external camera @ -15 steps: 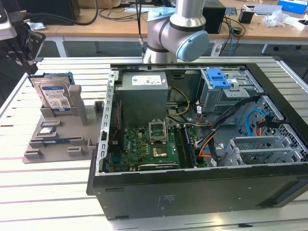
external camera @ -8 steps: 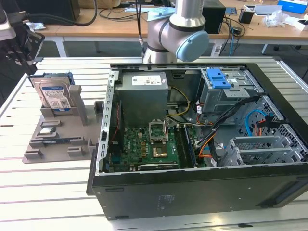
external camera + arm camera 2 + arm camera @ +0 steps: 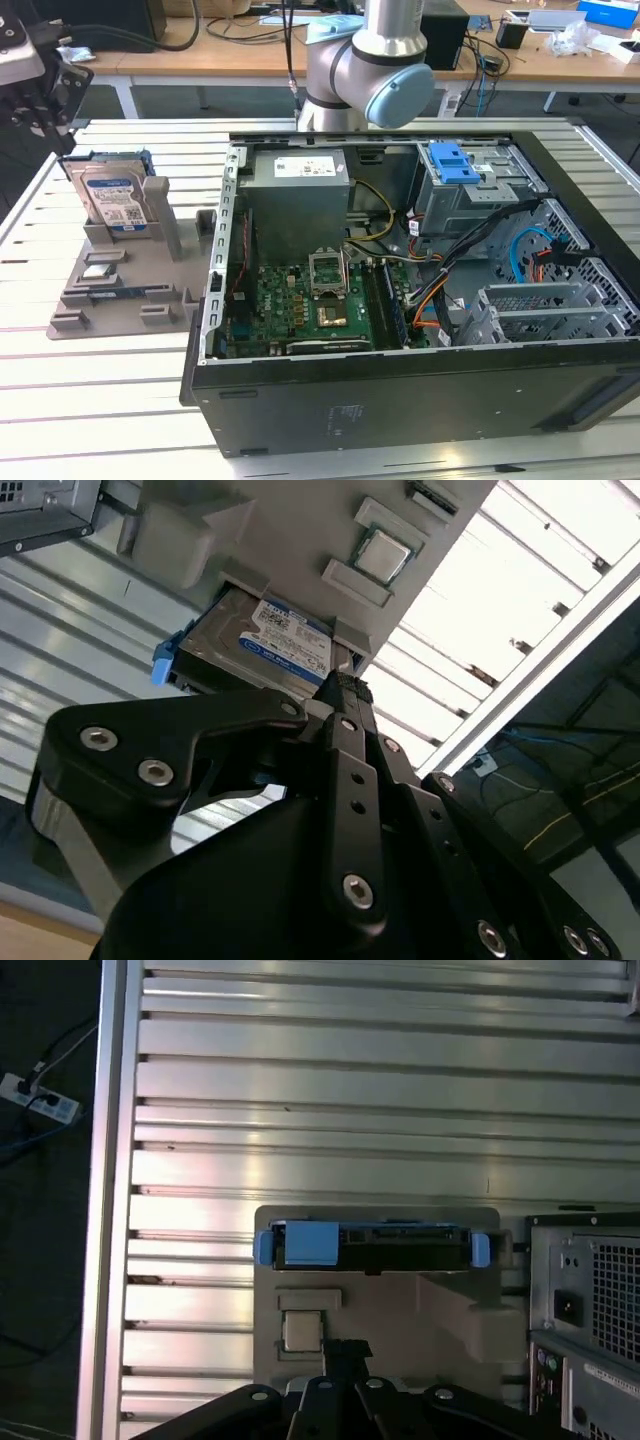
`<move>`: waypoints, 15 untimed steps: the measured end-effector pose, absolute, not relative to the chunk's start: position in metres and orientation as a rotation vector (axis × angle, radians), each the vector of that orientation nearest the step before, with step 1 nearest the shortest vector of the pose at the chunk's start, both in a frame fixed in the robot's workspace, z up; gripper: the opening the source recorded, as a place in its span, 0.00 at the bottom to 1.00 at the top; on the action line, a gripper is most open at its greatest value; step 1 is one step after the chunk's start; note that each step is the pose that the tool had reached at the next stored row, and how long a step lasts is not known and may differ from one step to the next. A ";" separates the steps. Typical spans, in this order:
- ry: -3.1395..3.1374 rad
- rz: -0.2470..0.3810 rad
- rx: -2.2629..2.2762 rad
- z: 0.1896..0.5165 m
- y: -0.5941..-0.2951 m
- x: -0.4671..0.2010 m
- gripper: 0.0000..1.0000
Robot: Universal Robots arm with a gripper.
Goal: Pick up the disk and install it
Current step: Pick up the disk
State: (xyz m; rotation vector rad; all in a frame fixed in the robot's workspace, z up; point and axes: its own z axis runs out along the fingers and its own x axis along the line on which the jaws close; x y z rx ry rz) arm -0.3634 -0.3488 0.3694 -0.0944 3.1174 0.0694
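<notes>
Silver metal in a blue plastic carrier, the disk [image 3: 112, 200] stood on edge in a grey fixture [image 3: 175, 270] at the exterior view's left, well apart from the open computer case [image 3: 400, 400]. Judged rigid, fairly heavy and shock-sensitive, best pinched across its flat faces at the exposed upper edge. The gripper [image 3: 346, 1348] was poised above the fixture, fingers closed together on nothing, clear of the disk.

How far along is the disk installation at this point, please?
Nothing done yet: the disk stands upright in its grey holder beside the case. In hand: the pincer hovers near the disk, not holding it. Left: the pickup and installing.
</notes>
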 end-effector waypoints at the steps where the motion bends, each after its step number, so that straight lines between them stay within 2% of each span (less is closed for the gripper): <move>1: 3.117 0.070 -0.121 0.369 -0.349 -0.363 0.11; 15: 3.072 0.074 -0.578 0.369 -0.349 -0.363 0.11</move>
